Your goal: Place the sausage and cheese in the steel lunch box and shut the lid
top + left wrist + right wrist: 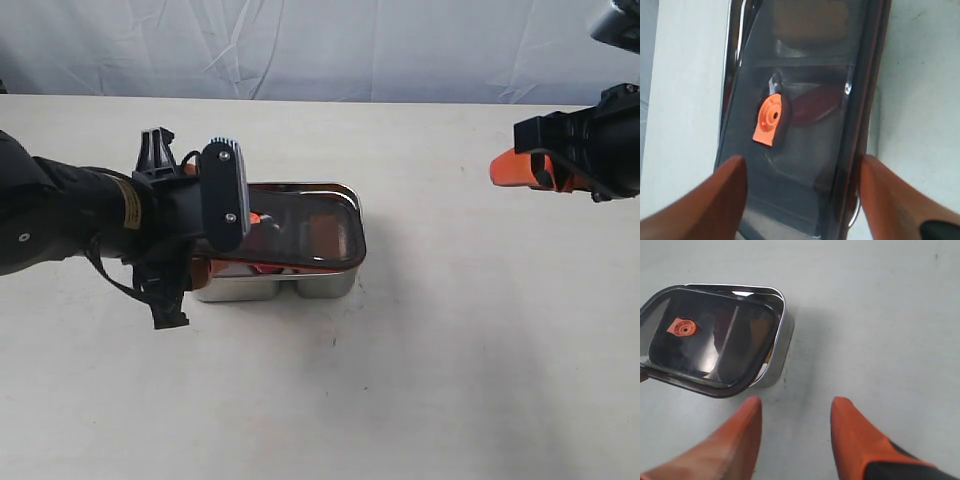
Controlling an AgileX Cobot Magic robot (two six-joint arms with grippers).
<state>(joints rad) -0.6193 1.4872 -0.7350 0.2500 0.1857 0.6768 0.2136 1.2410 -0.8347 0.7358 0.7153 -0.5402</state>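
Left pincer [800, 162] hangs over the near-left part of the worktop [450, 380], spread wide, with its orange fingers [725, 195] standing either side of the lid [310, 225], close by its two long edges at the left end. That smoky lid lies on the steel lunch box [320, 283] a little askew, so a strip of the box's far rim shows bare beyond it, and its orange valve tab [771, 120] faces up. Dimly through the lid, the sausage [817, 102] lies inside near the middle and the cheese [810, 22] beyond a divider, toward the right end. Far right, well apart from the box, the right pincer [796, 410] hovers spread with nothing between its fingers.
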